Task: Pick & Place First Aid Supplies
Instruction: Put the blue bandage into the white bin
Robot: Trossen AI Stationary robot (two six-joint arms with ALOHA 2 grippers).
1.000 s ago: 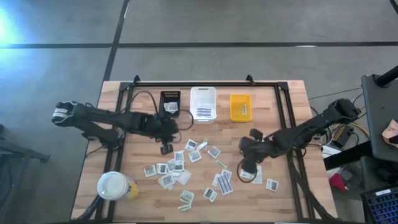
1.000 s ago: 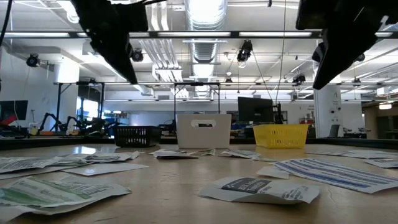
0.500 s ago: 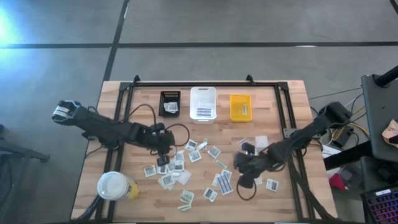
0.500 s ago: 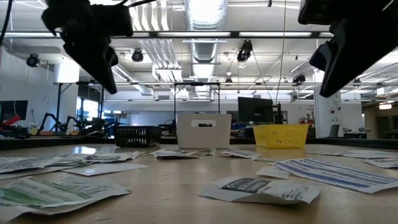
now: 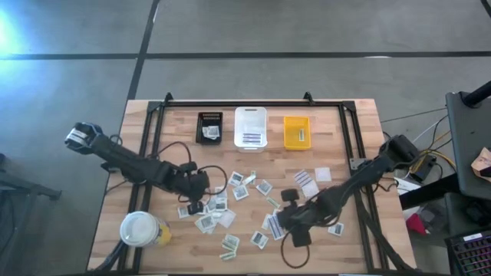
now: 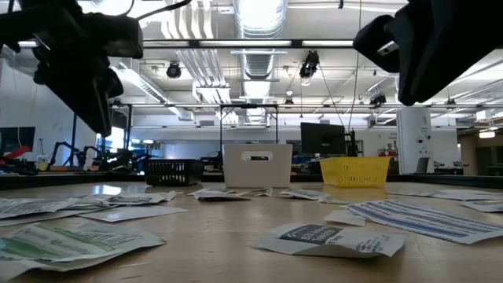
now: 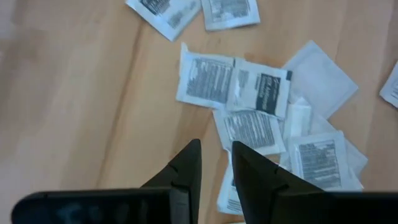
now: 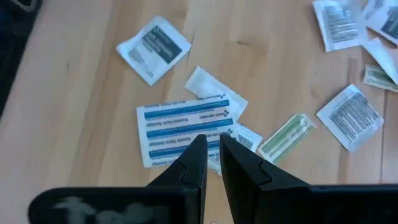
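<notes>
I had both arms over the scattered packets [image 5: 230, 207] mid-table, each picking its next target. The left gripper [image 7: 214, 158] hung above a cluster of white squares [image 7: 249, 102], jaws nearly together with a slim gap, holding nothing. The right gripper [image 8: 210, 152] hovered over a blue-striped packet [image 8: 183, 124], jaws likewise almost shut and empty. Three bins [image 5: 252, 129] waited at the far edge, some packets already in them; a cup [image 5: 140, 228] stood near the left corner. The table [image 5: 360, 123] was pale wood planks; beyond lay an open workshop with ceiling lights
</notes>
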